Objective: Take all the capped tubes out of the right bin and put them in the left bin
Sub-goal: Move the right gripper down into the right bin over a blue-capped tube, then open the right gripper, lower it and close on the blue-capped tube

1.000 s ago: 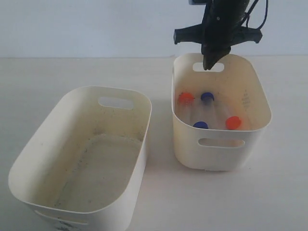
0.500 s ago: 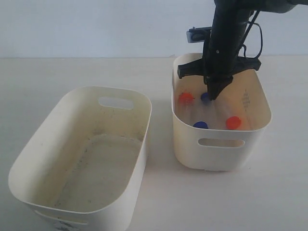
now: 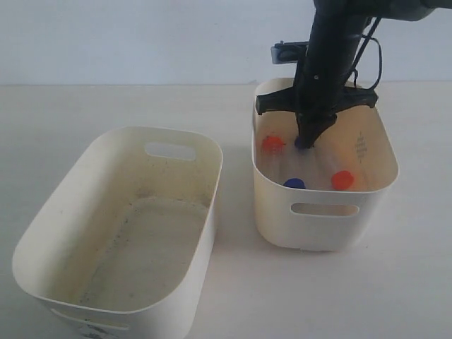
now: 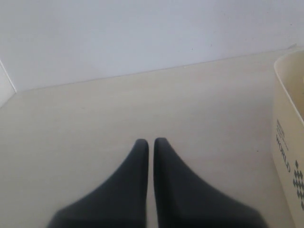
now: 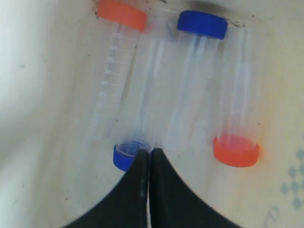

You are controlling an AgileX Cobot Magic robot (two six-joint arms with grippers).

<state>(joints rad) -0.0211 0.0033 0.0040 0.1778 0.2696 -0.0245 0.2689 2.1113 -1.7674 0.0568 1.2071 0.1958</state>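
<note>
The smaller right bin [image 3: 326,234] holds four clear capped tubes lying side by side. Their caps show as orange-red [image 3: 272,143], blue [image 3: 294,183] and orange-red [image 3: 342,179], and the fourth, blue cap [image 5: 124,154] is partly hidden behind the arm in the exterior view. My right gripper [image 3: 308,141] reaches down inside this bin. It is shut [image 5: 150,151] with nothing between its fingers, its tips above the tubes. Two of the caps [image 5: 236,151] [image 5: 202,23] [image 5: 121,13] lie at the bin's near end. The speckled left bin [image 3: 44,236] holds no tubes. My left gripper [image 4: 150,141] is shut over bare table.
The pale tabletop [image 3: 106,106] surrounds both bins, with a narrow gap [image 3: 236,212] between them. A cream bin wall with printed lettering [image 4: 287,147] stands beside my left gripper; I cannot tell which bin it is. A pale wall rises behind the table.
My right gripper has come down from above the right bin's far rim into the bin, ending above the tubes. The tubes and both bins have not moved.
</note>
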